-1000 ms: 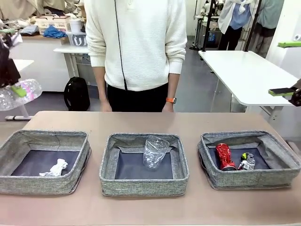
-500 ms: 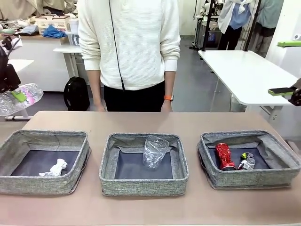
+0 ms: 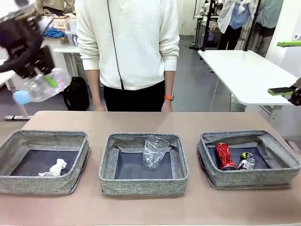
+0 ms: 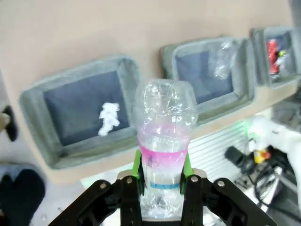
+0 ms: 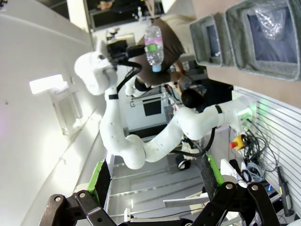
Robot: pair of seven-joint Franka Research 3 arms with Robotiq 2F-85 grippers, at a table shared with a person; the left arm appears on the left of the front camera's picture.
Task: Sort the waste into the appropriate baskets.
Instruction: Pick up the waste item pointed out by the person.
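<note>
My left gripper [image 3: 49, 80] hangs high over the table's far left corner, shut on a clear plastic bottle [image 3: 41, 87] with a pink label and a blue cap. In the left wrist view its green pads clamp the bottle [image 4: 164, 136] low on the body. Three grey baskets stand in a row. The left basket [image 3: 37, 184] holds a white paper wad [image 3: 54, 168]. A crumpled clear cup [image 3: 154, 150] lies in the middle basket [image 3: 143, 186]. The right basket [image 3: 244, 180] holds a red can [image 3: 225, 156] and a silver-black can [image 3: 245, 161]. My right gripper [image 3: 287, 68] stands open at the right edge.
A person in a white sweater [image 3: 129, 42] stands at the far side of the table, hands low by the far edge, an orange watch [image 3: 170, 98] on one wrist. Bare brown tabletop [image 3: 150, 122] lies between the person and the baskets.
My left gripper has lifted the bottle up and to the right from the left edge, and tilted it. The right gripper has not moved. The person has shifted slightly left.
</note>
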